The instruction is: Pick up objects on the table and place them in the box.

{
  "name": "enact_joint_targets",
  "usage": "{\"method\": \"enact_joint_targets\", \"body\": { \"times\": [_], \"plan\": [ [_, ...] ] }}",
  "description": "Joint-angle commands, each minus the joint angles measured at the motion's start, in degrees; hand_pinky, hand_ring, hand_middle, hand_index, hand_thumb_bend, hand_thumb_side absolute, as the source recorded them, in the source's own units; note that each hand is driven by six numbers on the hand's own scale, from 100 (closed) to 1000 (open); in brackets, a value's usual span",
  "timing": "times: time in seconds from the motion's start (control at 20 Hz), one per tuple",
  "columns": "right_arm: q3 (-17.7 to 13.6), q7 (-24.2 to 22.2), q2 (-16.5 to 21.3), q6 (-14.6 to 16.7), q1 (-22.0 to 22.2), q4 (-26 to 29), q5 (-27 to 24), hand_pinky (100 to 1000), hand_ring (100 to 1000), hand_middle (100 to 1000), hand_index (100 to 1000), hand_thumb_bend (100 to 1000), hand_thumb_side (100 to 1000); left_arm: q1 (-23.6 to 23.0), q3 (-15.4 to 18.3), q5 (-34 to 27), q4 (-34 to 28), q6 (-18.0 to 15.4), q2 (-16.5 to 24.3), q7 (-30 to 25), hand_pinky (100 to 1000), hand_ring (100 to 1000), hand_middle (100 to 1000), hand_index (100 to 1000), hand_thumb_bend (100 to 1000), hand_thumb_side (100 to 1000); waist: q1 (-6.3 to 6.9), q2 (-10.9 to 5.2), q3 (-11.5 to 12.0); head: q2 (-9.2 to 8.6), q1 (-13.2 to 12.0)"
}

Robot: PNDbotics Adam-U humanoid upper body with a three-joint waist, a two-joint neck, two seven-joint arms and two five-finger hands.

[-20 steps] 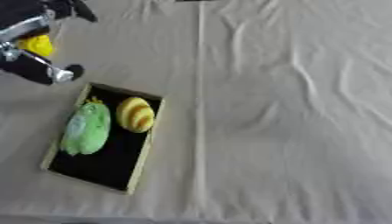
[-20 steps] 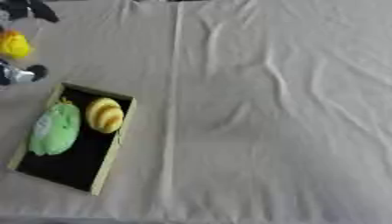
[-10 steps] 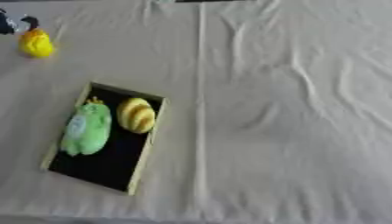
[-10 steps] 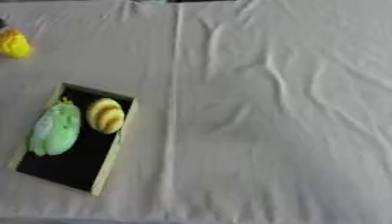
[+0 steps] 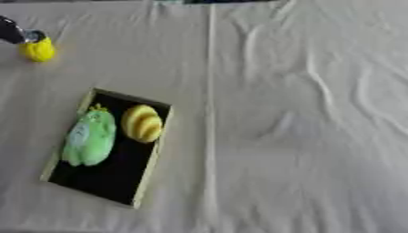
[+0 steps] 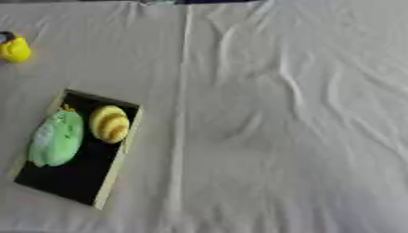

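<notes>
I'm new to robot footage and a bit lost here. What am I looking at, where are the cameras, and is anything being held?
Both pictures come from a stereo camera in a humanoid robot's head, looking down at a cloth-covered table. On it lies a shallow black box holding a green plush toy and a yellow striped object. At the far left edge, a bit of the robot's black left hand touches a small yellow object; whether it grips it cannot be told. The right hand is out of view.
</notes>
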State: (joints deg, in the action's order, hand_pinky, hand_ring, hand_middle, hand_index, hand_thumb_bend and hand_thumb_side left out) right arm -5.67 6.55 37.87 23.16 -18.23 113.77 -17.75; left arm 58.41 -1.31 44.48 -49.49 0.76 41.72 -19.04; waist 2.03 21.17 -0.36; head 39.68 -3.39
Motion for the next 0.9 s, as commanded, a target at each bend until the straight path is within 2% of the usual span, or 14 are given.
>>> {"method": "enact_joint_targets", "body": {
  "times": [0.05, 0.4, 0.9],
  "plan": [
    [-0.55, -0.27, 1.91, -0.09, -0.91, 0.82, -0.1, 988, 837, 658, 843, 100, 525, 2.33, 1.67, 1.83, 3.08, 0.29, 0.22, 1.16, 916, 890, 840, 920, 505, 122, 0.16, -0.78, -0.3, -1.1, -0.56],
    [-0.37, -1.0, 1.71, -0.68, -1.3, 0.82, -0.05, 992, 836, 653, 843, 100, 525, 4.54, 3.73, 7.57, 8.23, 3.07, -0.32, 4.31, 919, 896, 848, 919, 498, 100, 1.11, 0.49, -1.66, -2.19, -2.77],
    [-0.4, -1.43, 1.32, -1.37, -1.38, 0.82, -0.05, 995, 836, 648, 842, 100, 524, 4.38, 5.75, 9.95, 12.44, 6.59, 0.73, 4.72, 918, 897, 853, 920, 500, 100, 1.93, 1.47, -2.49, -3.29, -4.05]
  ]
}}
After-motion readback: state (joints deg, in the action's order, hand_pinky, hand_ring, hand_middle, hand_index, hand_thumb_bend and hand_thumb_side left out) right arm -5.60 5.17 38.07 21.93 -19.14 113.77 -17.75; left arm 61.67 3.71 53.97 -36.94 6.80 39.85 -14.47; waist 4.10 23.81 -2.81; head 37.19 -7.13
